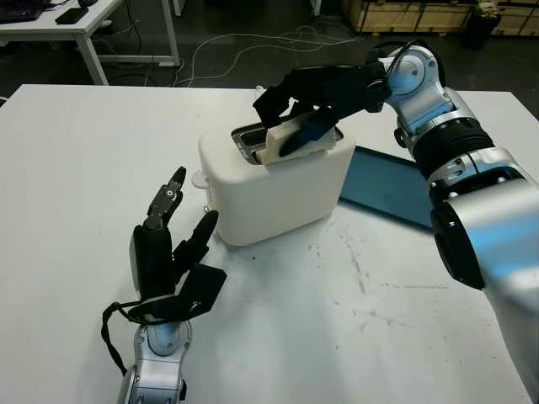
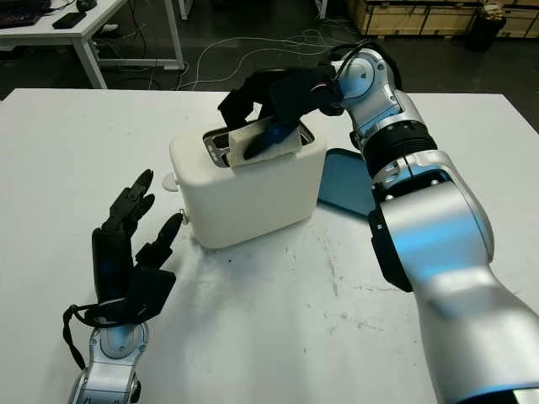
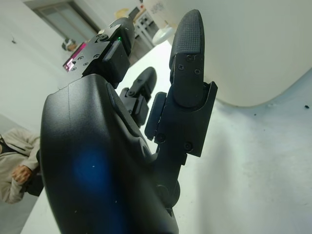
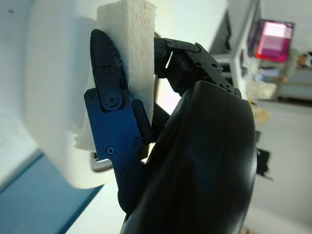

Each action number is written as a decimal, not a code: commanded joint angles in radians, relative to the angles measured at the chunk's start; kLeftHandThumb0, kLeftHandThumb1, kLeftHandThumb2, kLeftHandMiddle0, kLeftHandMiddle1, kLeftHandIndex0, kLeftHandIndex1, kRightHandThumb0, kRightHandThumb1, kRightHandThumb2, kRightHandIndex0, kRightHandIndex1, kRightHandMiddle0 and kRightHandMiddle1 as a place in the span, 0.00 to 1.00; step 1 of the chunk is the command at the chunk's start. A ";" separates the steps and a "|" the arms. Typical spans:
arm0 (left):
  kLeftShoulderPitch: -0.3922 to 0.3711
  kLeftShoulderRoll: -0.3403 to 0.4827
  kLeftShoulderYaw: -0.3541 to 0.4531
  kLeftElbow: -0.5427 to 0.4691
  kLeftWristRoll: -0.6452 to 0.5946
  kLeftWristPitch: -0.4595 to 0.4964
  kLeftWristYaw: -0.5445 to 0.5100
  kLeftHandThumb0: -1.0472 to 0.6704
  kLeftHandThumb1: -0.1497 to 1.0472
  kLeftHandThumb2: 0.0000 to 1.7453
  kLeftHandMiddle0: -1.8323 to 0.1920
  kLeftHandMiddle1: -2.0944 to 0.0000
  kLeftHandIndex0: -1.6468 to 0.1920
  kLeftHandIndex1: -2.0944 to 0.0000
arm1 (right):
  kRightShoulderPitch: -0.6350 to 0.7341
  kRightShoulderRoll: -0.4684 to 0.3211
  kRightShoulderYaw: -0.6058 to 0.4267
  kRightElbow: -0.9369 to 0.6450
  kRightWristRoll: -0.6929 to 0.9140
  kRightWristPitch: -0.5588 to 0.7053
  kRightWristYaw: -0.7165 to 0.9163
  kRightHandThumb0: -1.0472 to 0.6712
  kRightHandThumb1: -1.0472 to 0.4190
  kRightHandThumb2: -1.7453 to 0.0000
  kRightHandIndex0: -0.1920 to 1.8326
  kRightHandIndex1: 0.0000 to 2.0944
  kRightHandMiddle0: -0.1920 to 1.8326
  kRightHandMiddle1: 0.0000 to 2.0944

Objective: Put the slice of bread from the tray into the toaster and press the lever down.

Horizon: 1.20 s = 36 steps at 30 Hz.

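Observation:
A white toaster [image 1: 278, 189] stands mid-table with its slot [image 1: 250, 135] on top. My right hand [image 1: 307, 114] is over the toaster, shut on a pale slice of bread [image 1: 286, 143] that lies tilted across the slot's mouth, partly hidden by the fingers. In the right wrist view the bread [image 4: 134, 58] is pinched between a black finger [image 4: 109, 97] and the others. The dark blue tray [image 1: 387, 185] lies right of the toaster. My left hand [image 1: 173, 244] is open above the table, front left of the toaster. A small white lever knob [image 1: 200, 178] sticks out at the toaster's left end.
The white table [image 1: 337, 337] stretches forward and to the right of the toaster. Behind the table are a floor with cables [image 1: 253, 46], a white desk [image 1: 76, 25] at the back left and wooden crates [image 1: 404, 13] at the back right. A person's sleeve [image 3: 12, 165] shows in the left wrist view.

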State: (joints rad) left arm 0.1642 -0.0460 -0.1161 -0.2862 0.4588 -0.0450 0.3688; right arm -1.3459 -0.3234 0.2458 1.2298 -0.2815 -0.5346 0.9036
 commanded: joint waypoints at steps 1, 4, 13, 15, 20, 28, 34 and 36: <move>0.001 -0.010 -0.002 0.002 0.004 0.000 0.005 0.24 0.89 0.19 0.65 0.89 0.63 1.00 | 0.030 -0.003 0.007 -0.019 -0.028 -0.032 -0.103 0.28 0.09 0.93 0.65 0.83 0.56 0.83; 0.005 -0.009 0.000 -0.004 -0.001 0.005 -0.001 0.24 0.89 0.19 0.65 0.89 0.63 1.00 | 0.049 -0.023 0.021 -0.047 -0.073 -0.102 -0.249 0.22 0.12 0.99 0.54 0.71 0.50 0.62; 0.003 -0.010 0.001 -0.004 -0.009 0.011 -0.010 0.24 0.89 0.19 0.64 0.90 0.63 1.00 | 0.039 -0.074 0.026 -0.088 -0.102 -0.220 -0.393 0.17 0.17 1.00 0.23 0.44 0.47 0.08; 0.001 -0.008 0.001 -0.003 -0.006 0.011 -0.011 0.24 0.89 0.19 0.64 0.90 0.63 1.00 | 0.032 -0.082 0.028 -0.096 -0.104 -0.218 -0.401 0.17 0.17 1.00 0.22 0.46 0.46 0.06; -0.007 0.001 0.004 0.011 0.007 -0.006 0.000 0.24 0.89 0.19 0.63 0.90 0.62 1.00 | 0.030 -0.090 0.036 -0.099 -0.112 -0.209 -0.417 0.17 0.17 1.00 0.22 0.47 0.48 0.05; -0.005 -0.006 0.003 0.008 0.006 0.005 -0.001 0.24 0.89 0.19 0.63 0.91 0.62 1.00 | 0.040 -0.094 0.046 -0.082 -0.111 -0.230 -0.421 0.20 0.19 1.00 0.30 0.37 0.50 0.02; -0.004 -0.001 0.003 0.009 0.006 -0.001 -0.003 0.23 0.89 0.19 0.63 0.92 0.62 1.00 | 0.038 -0.098 0.048 -0.079 -0.115 -0.228 -0.425 0.20 0.19 1.00 0.34 0.30 0.51 0.01; -0.004 -0.002 0.004 0.010 0.001 -0.005 -0.002 0.23 0.89 0.19 0.63 0.92 0.63 1.00 | 0.038 -0.100 0.047 -0.078 -0.114 -0.226 -0.428 0.20 0.19 1.00 0.34 0.29 0.51 0.01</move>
State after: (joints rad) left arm 0.1624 -0.0455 -0.1139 -0.2822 0.4584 -0.0440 0.3632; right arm -1.3022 -0.4119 0.2882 1.1500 -0.3845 -0.7521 0.4887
